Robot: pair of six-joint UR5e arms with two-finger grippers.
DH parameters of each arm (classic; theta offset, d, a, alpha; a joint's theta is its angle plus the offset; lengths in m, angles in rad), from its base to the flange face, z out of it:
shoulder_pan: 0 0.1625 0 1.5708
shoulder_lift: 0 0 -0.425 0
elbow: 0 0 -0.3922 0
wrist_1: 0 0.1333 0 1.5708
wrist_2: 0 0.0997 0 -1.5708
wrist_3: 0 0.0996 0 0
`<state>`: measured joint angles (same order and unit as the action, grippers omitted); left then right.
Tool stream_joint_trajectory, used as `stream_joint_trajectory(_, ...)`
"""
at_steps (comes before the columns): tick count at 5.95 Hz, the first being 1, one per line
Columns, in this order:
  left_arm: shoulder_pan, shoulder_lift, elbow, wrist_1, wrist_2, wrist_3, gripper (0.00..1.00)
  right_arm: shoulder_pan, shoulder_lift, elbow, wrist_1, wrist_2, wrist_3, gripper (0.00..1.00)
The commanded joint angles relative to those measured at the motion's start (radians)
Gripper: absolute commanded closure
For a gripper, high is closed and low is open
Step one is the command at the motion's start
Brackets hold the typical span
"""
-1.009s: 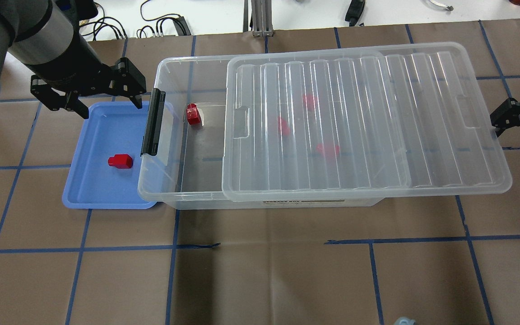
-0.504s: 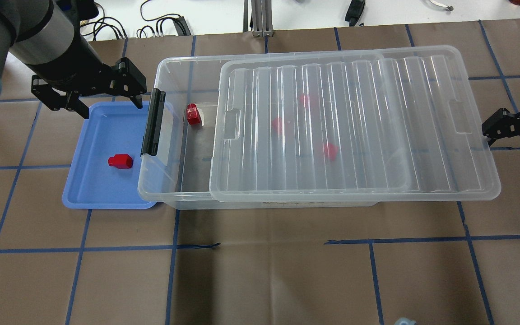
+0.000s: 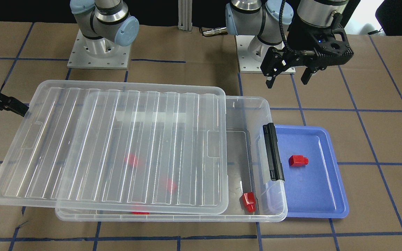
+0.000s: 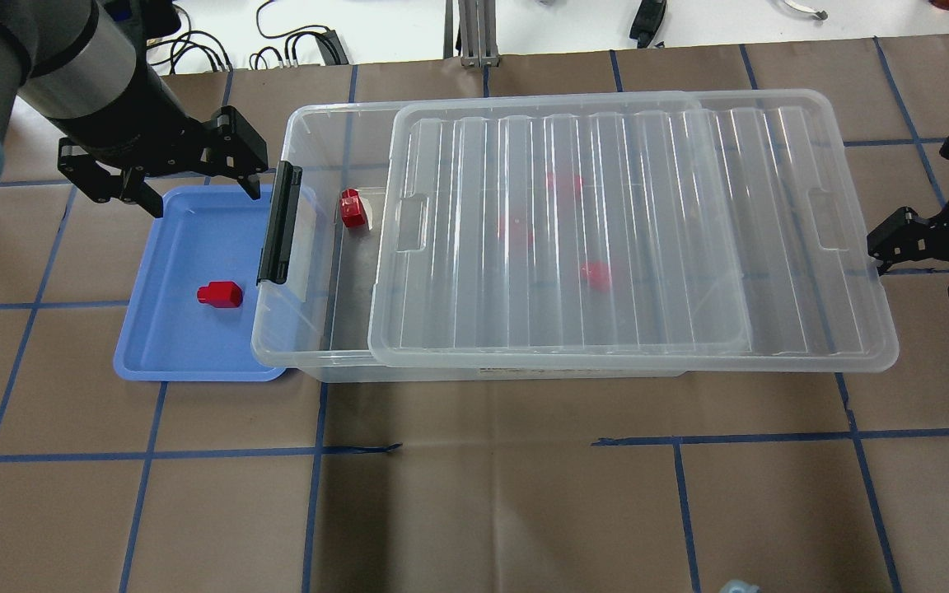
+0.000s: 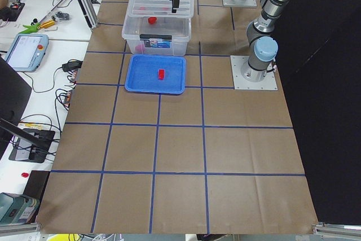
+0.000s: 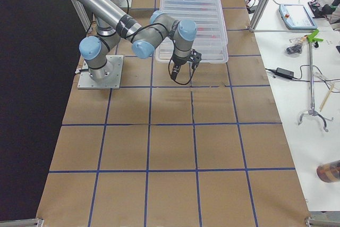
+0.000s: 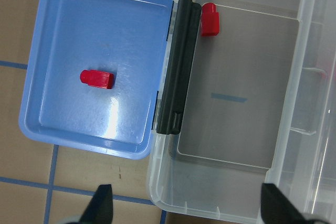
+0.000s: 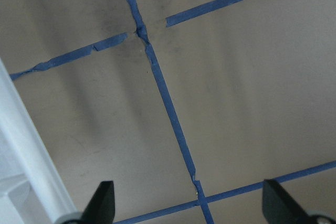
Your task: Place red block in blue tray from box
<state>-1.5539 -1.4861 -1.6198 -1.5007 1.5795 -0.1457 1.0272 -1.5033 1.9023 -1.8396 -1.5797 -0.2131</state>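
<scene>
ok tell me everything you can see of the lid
The lid is clear, ribbed plastic, rectangular with rounded corners and a moulded notch at each short end. It lies on the box, offset toward the robot's right, leaving the latch end uncovered and overhanging the other. Red blocks show blurred through it. The right gripper sits at its overhanging edge.

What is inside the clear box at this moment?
One red block lies in the uncovered end of the box, near the black latch. Through the ribbed lid three blurred red shapes show, probably more blocks; their exact form is hidden.
</scene>
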Motion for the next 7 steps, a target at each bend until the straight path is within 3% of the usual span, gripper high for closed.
stream_joint_trajectory(1,0.0,0.0,0.0,-0.001,0.0,0.0,0.01,0.031,-0.006,0.009,-0.001,0.003,0.05,0.0)
stream_joint_trajectory(7,-0.002,0.01,0.0,-0.001,-0.004,0.0,0.01,0.169,-0.011,0.0,-0.018,0.003,0.126,0.0)
